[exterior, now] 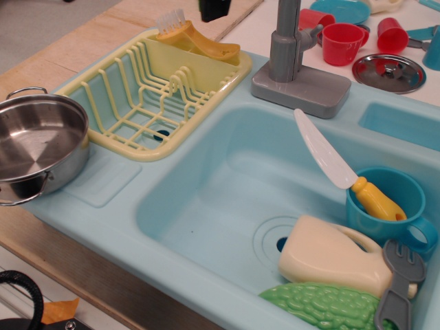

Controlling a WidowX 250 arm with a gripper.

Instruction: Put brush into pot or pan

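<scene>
The end effector (214,8) hung above the brush (194,38); its opening could not be told. Gripping the handle mid-length seemed best before carrying it left to the pot (38,146).

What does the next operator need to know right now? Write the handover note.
Hand: only its dark tip shows at the top edge, above the far end of the dish rack; open or shut cannot be told. It holds nothing visible.
Brush: lying on the far rim of the yellow rack, bristles toward the left, untouched.
Pot: at the left edge on the counter beside the rack, nothing in it.
Done: nothing yet; the brush is not grasped.
Left: bring the hand down onto the brush handle, grip it, carry it left over the rack, release it in the pot.
</scene>
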